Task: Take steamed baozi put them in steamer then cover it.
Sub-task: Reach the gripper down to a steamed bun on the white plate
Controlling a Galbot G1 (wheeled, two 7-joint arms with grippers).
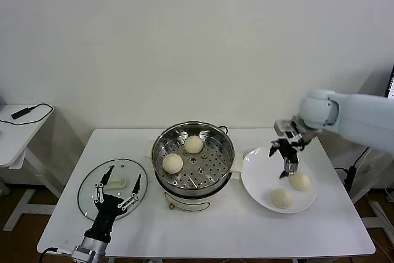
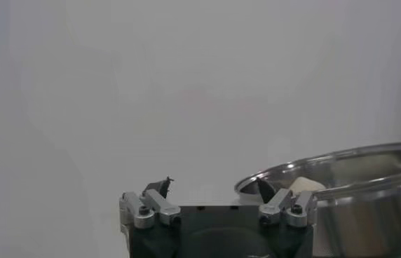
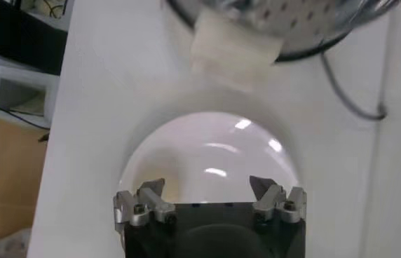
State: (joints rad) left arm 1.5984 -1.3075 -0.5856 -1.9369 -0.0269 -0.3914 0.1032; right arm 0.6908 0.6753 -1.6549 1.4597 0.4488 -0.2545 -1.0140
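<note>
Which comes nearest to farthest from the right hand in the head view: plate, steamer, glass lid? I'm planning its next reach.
From the open right hand:
1. Plate, directly beneath it, right side of the table.
2. Steamer, at the centre.
3. Glass lid, far left, by the left hand.

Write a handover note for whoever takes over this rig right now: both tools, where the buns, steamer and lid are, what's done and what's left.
Right tool: open, empty, over the plate, just above the far bun.
Left tool: open, empty, at the table's front left, over the lid.
Steamer: centre of the table, uncovered, two buns on its tray.
Plate: right of the steamer, two buns left; the near one lies toward the front.
Lid: flat on the table, left of the steamer.
Done: two buns moved.
Left: two buns into the steamer, then put the lid on.
</note>
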